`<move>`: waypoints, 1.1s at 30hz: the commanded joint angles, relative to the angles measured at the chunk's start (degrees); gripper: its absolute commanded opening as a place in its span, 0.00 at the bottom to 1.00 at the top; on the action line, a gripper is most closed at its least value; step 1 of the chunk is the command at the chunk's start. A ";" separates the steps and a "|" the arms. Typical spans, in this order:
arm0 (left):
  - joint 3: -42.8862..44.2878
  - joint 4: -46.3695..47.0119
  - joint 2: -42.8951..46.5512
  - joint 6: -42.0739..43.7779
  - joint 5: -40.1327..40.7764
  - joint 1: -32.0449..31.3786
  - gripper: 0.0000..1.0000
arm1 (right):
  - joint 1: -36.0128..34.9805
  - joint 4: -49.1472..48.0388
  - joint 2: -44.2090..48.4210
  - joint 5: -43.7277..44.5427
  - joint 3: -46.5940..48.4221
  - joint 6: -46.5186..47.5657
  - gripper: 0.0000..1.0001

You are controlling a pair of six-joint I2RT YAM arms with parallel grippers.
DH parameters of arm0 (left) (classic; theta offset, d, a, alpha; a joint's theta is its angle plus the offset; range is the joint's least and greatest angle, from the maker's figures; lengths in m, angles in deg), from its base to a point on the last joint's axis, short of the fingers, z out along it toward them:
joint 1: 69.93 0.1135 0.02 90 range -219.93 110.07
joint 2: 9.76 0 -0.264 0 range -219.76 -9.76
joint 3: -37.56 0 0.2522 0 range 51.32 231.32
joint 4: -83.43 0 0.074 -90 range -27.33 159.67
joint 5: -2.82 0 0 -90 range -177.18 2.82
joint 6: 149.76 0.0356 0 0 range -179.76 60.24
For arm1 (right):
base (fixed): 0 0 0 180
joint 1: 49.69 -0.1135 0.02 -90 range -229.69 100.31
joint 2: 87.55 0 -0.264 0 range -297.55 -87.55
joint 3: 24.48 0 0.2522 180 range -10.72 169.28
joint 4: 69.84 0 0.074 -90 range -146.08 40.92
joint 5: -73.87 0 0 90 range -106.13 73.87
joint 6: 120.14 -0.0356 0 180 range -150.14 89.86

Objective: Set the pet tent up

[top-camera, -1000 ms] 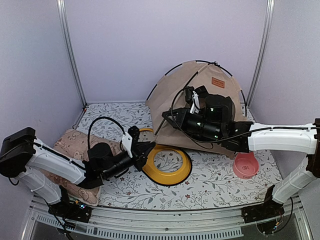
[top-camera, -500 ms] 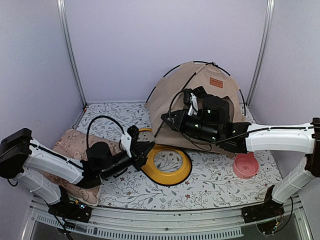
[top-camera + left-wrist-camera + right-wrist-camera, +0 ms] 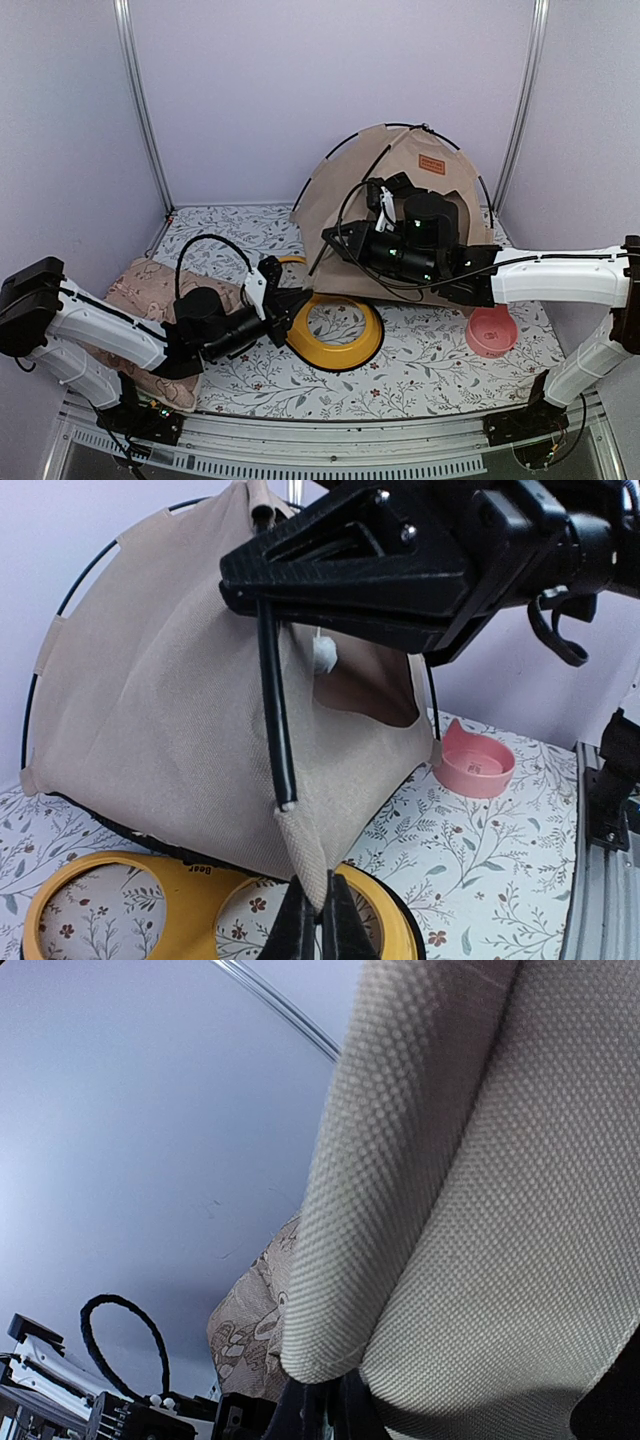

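Note:
The pet tent (image 3: 345, 190) stands at the back right, tan fabric arched on thin black poles, with a brown label (image 3: 434, 164). My left gripper (image 3: 297, 299) is well above the yellow tray. Its jaws (image 3: 320, 925) are shut on the tent's tan corner strap (image 3: 305, 850), just below the free end of a black pole (image 3: 272, 700). My right gripper (image 3: 330, 238) is shut on the tent's front edge higher up, clamping fabric and pole together. Tan fabric (image 3: 480, 1210) fills the right wrist view above the right gripper (image 3: 335, 1410). A white pompom (image 3: 325, 655) hangs in the tent's opening.
The yellow double-bowl tray (image 3: 335, 350) lies on the floral mat just in front of the tent. A pink bowl (image 3: 491, 330) sits at the right under my right arm. The patterned cushion (image 3: 140, 285) lies at the left under my left arm. Walls close in the back and sides.
My left gripper has stayed in place with the strap in it. My right gripper has stayed in place with the tent's edge. Both grips are unchanged.

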 commanded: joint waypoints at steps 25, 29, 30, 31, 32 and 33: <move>-0.67 2.57 2.30 0.21 1.39 -1.56 0.00 | -0.39 2.43 -1.04 3.37 -0.24 0.16 0.00; -0.67 2.52 2.56 0.12 1.71 -1.62 0.00 | -0.49 2.50 -1.13 3.41 -0.59 0.06 0.00; -0.61 2.50 2.69 0.08 1.72 -1.58 0.00 | -0.58 2.58 -1.17 3.49 -0.62 0.06 0.00; -0.59 2.47 2.82 0.12 1.84 -1.60 0.00 | -0.67 2.72 -1.21 3.60 -0.56 0.12 0.00; -0.58 2.49 2.98 0.12 1.94 -1.56 0.00 | -0.75 2.91 -1.27 3.79 -0.62 0.30 0.00; -0.63 2.49 3.25 0.12 2.03 -1.62 0.00 | -0.77 3.09 -1.31 4.01 -0.65 0.32 0.00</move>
